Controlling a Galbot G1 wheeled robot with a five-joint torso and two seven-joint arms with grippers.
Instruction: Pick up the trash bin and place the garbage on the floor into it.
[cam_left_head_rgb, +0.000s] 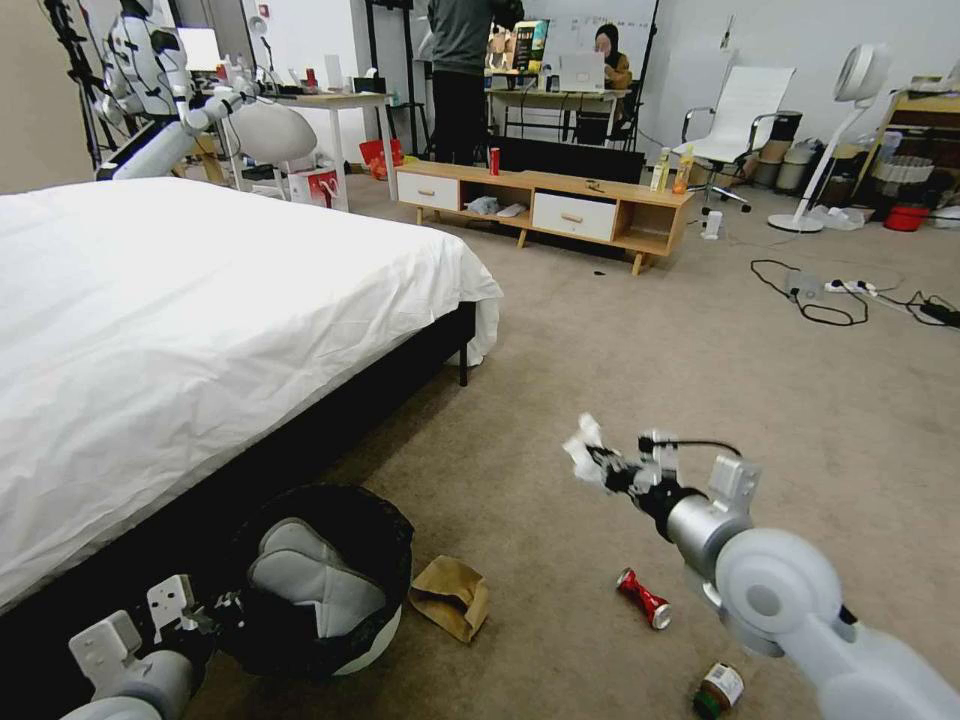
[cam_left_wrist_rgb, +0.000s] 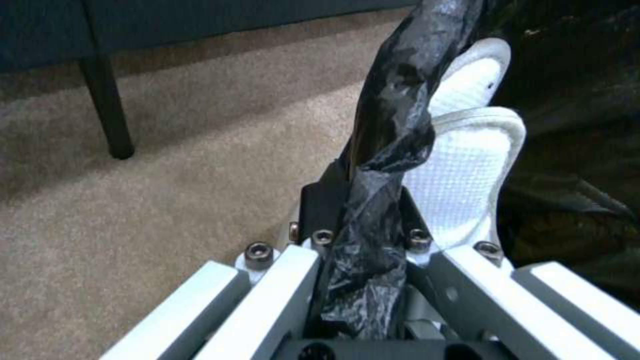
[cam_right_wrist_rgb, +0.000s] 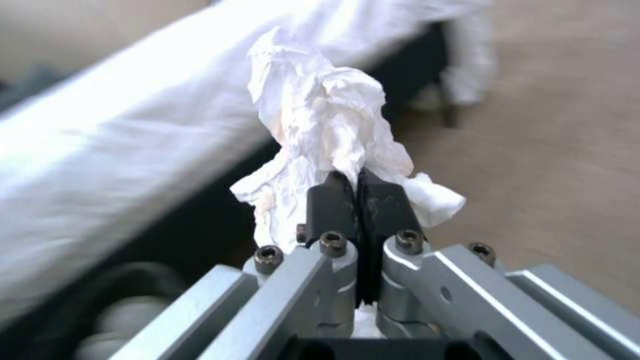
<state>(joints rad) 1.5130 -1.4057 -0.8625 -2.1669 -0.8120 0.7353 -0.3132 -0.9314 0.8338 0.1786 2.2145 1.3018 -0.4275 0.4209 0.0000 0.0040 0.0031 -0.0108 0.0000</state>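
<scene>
A black bag (cam_left_head_rgb: 300, 600) lines the white bin (cam_left_head_rgb: 375, 640). White tissue (cam_right_wrist_rgb: 320, 130), a brown paper bag (cam_left_head_rgb: 452, 595) and a red can (cam_left_head_rgb: 643, 598) are seen against beige carpet (cam_left_head_rgb: 620, 340).

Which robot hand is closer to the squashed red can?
Right. The right gripper, pinching a tissue, hangs above and just behind the can. The left gripper grips the trash bin rim, left of the paper bag.

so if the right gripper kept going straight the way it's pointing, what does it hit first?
Probably the bed. The right gripper, shut on a crumpled tissue, aims at its white-covered side above the trash bin; depth is unclear.
</scene>
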